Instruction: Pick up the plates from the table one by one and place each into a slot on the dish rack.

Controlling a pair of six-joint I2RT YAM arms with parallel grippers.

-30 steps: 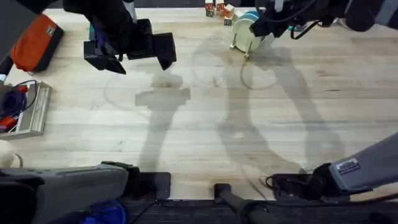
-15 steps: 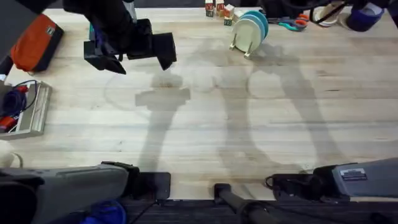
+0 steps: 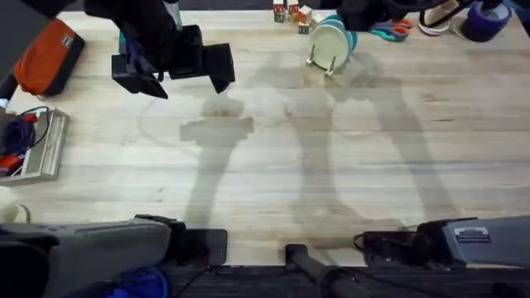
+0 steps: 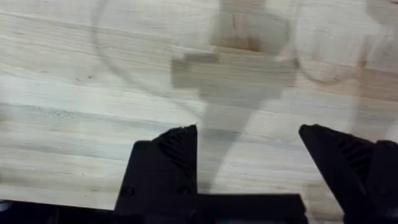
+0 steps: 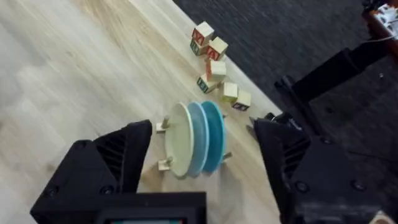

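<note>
Hovering with fingers apart, our right gripper point(image 5: 202, 155) frames the plates point(image 5: 193, 140) standing in the dish rack point(image 5: 165, 144); left gripper point(image 4: 249, 155) gapes over bare tabletop point(image 4: 93, 93). Risk: descending probably knocks the rack.

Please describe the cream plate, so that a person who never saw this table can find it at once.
On the pale wood plank table, find the small natural-wood peg dish rack near the coloured toy blocks. Three round plates stand upright there; the cream-yellow plate is the outermost, beside the light blue plate and teal plate.
</note>
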